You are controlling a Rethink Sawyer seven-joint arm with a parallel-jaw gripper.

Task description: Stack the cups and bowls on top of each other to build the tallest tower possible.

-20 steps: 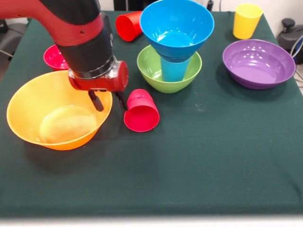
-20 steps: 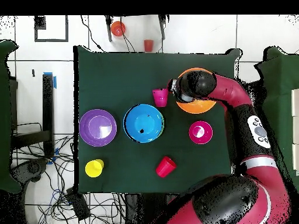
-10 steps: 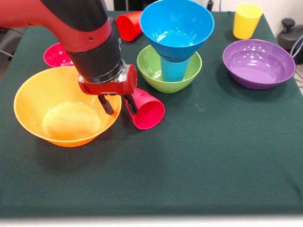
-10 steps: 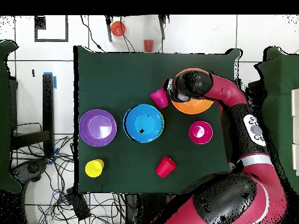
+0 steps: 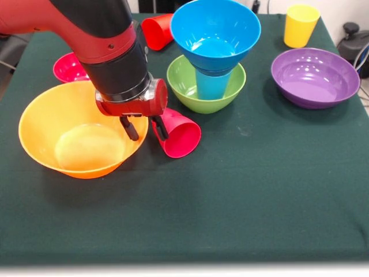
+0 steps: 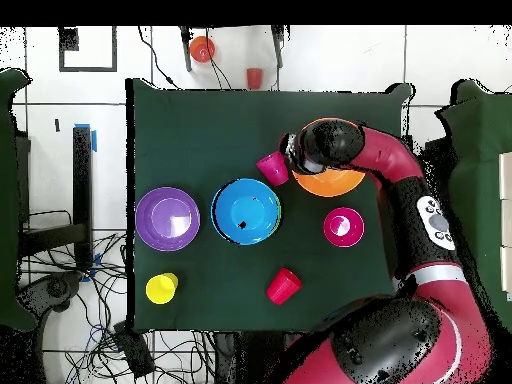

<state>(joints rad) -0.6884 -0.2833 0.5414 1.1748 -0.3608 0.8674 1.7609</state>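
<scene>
Green cloth covers the table (image 5: 271, 190), and on it the orange-yellow bowl (image 5: 63, 144) is the largest thing, sitting at about 9 o'clock in the front view. The red and black arm (image 5: 104, 40) comes down over the bowl's right rim, and the gripper (image 5: 142, 128) hangs with its two black fingers apart, one inside the bowl's rim, the other against a pink-red cup (image 5: 180, 134) lying on its side just right of the bowl. It grips nothing that I can see.

At 2 o'clock sits the wide purple bowl (image 5: 315, 76). At 12 o'clock stands the tower: a green bowl (image 5: 181, 86) holding an upright light blue cup (image 5: 211, 85), with a blue bowl (image 5: 214, 32) perched on top. A small magenta-red bowl (image 5: 66, 68) lies at 10 o'clock, behind the orange-yellow one. A red cup (image 5: 157, 30) lies tipped at 11 o'clock, and a yellow cup (image 5: 300, 25) stands upright at 1 o'clock.
</scene>
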